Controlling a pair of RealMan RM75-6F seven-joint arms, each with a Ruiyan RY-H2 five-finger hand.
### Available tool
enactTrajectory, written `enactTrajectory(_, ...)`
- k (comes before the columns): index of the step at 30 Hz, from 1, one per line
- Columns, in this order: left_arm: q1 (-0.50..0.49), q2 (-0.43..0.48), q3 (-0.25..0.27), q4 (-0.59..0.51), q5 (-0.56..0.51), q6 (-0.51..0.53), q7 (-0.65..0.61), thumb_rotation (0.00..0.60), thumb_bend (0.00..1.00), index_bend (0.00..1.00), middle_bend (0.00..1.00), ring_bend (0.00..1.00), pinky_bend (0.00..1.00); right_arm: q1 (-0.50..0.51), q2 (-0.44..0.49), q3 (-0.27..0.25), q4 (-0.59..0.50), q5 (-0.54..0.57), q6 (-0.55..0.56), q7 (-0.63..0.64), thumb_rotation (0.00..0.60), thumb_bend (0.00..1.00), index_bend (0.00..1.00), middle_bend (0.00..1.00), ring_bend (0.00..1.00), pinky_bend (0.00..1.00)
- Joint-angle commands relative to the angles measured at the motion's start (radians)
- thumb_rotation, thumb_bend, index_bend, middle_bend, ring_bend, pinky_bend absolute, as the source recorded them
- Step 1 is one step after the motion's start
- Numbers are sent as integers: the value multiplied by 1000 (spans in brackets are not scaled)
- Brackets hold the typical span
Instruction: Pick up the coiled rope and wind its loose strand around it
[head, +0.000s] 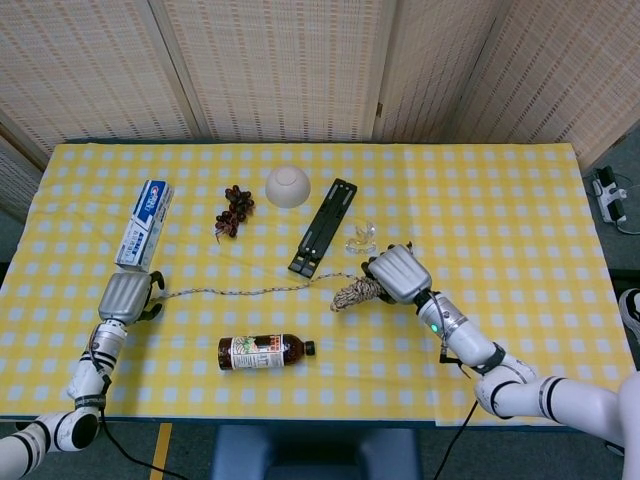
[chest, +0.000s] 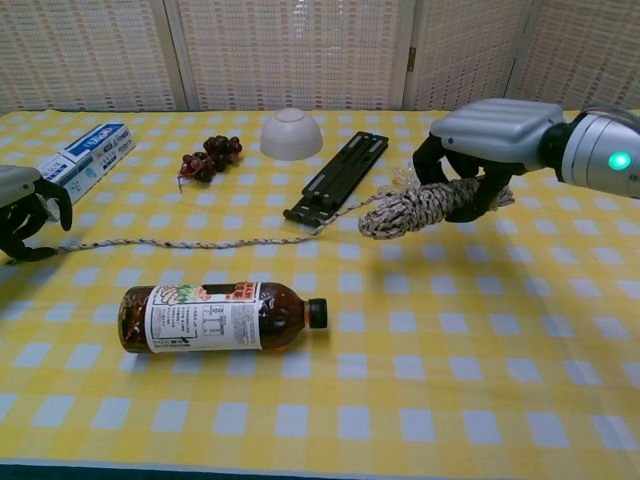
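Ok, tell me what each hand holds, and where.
Right hand grips the coil at its right end. Left hand is at the strand's far end; a grip cannot be told.

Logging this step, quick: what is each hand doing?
Left hand: fingers curled at the rope's loose end; grip cannot be told.
Right hand: holding the rope coil.

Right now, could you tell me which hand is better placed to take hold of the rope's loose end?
The left hand: it sits at the loose strand's far end, while the right hand already holds the coiled rope.
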Motion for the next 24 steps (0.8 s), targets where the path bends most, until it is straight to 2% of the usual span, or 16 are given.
enactTrajectory(1,-14,-17,-6,15,-26,-17,9,600,339,492,851,774,714,1,-2,-3,2,2,-3,-1,600,625,757,599,646,503)
enactTrajectory(11,-49,-41,-19,36,-102,-65,37,600,348,522,866,786,719,5,-5,-6,13,5,-6,12,600,627,757,599,647,503)
enactTrajectory(24,-64,-54,-8,52,-140,-79,49,600,418,568,872,793,726,6,-13,-16,32,11,-17,24,600,627,757,599,648,504)
